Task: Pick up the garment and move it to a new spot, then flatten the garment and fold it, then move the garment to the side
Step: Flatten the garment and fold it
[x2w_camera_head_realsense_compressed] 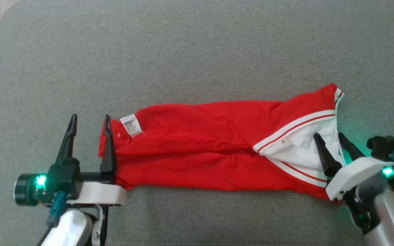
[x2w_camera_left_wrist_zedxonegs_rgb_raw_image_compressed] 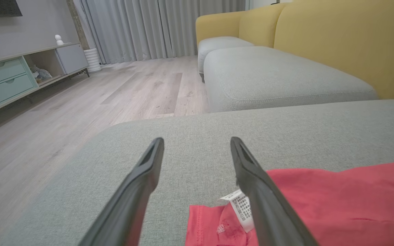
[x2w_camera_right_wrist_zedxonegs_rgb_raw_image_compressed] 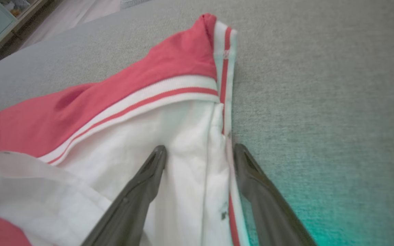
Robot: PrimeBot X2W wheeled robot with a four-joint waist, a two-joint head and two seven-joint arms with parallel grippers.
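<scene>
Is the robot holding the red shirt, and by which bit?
Nothing is held. The left gripper sits open by the label of the red garment, the right gripper open over its white end.

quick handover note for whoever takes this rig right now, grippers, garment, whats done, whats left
Left gripper: open, holding nothing, at the left end of the garment; one finger over the hem by the care label.
Right gripper: open, holding nothing, straddling the white striped edge at the right end.
Garment: red, lying as a long narrow strip across the grey cushion.
Done: looks folded lengthwise.
Left: fold the ends together, then move it aside.
</scene>
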